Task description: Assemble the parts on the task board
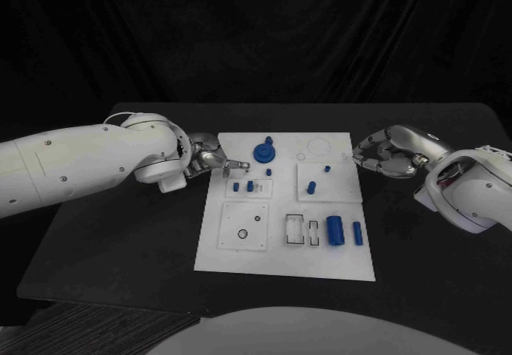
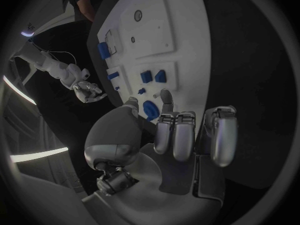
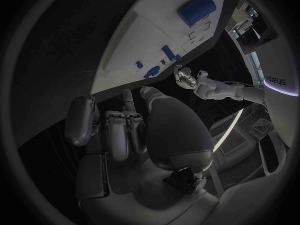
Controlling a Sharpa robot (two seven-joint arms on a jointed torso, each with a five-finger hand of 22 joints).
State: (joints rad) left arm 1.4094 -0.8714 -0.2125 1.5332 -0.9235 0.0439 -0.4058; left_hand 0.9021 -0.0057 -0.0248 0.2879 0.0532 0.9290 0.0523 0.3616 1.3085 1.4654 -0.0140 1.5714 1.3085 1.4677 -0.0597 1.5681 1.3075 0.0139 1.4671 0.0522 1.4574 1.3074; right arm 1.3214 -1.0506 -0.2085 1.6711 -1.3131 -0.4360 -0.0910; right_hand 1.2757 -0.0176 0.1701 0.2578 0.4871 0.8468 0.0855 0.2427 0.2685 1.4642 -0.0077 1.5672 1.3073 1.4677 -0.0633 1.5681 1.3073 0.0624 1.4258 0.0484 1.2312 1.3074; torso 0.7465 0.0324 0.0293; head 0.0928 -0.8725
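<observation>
The task board [image 1: 286,205] is lying flat in the middle of the black table [image 1: 118,244], and the blue parts are sitting scattered across it: a round knobbed piece [image 1: 263,153] near the far edge, two small blocks [image 1: 243,186] in a square plate just in front of it, a peg [image 1: 311,187] to their right, and a fat cylinder [image 1: 335,228] with a slimmer one [image 1: 357,234] lying loose toward the near right side. The left hand [image 1: 209,161] is hovering at the board's far left edge, one finger reaching out toward the round piece, the rest curling in; nothing is sitting in its grip. The right hand [image 1: 384,157] is waiting just off the far right edge, fingers curling together, apparently empty, though the palm is facing away. It looks like an approach stage, no part picked yet. Next, one hand is going to have to settle over a loose piece, probably the round knobbed one, and close on it cleanly before carrying it to its slot.
</observation>
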